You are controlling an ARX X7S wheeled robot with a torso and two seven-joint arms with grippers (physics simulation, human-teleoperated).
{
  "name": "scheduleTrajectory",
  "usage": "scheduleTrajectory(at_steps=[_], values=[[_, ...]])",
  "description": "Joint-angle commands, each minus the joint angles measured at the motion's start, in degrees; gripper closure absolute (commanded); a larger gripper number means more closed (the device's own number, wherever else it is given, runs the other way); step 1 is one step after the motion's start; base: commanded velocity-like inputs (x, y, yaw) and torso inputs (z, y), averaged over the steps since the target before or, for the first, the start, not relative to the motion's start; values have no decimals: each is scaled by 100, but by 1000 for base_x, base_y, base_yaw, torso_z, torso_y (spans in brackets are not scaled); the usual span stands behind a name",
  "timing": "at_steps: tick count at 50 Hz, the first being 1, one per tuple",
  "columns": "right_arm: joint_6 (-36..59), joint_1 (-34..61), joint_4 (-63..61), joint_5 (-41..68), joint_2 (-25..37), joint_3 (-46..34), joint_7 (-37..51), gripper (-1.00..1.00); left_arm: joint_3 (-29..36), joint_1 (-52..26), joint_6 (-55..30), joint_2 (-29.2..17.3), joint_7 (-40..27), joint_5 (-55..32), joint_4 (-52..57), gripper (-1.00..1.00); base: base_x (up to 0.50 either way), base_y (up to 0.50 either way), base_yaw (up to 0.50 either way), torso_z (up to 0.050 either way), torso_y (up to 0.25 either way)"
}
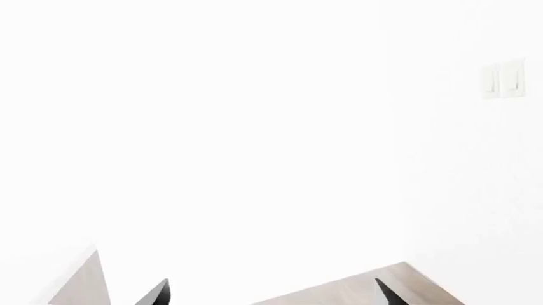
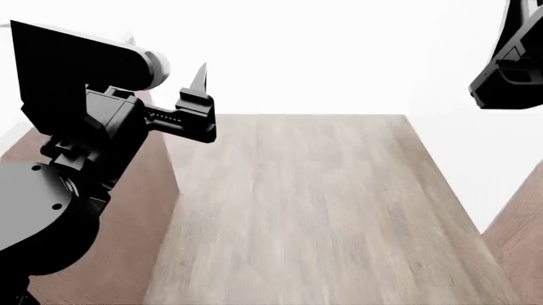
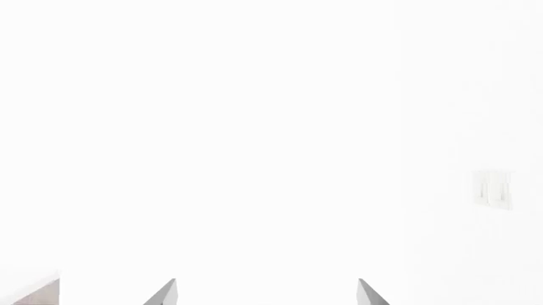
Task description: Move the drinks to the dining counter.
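Drinks: we find none of them in any of the three views, so their place cannot be told. Left gripper (image 1: pixel 271 296): two dark fingertips, jaws apart, nothing between them. Right gripper (image 3: pixel 264 295): two grey fingertips, jaws likewise apart and empty. Each wrist view faces a white wall (image 1: pixel 254 127) with one switch plate (image 1: pixel 502 79). Head view: one wood floor (image 2: pixel 314 210) between two brown panels (image 2: pixel 127 254), both arms raised.

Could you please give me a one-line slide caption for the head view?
Both arms raised over bare wood floor facing a white wall; left gripper empty, no drinks in sight.
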Motion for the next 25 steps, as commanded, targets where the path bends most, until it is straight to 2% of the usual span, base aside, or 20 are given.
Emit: scheduleTrajectory(at_steps=[1,25], values=[[-15,-58,-17,-27,26,12,-4,-100,53,36,83,-45,-11,-7,-23,-100,-49,-500,0,0,0],[-204,-363,-78,-271,137,-27,-75,-100,206,62,201,-98,-34,14,-57,-100,-46,-500,0,0,0]])
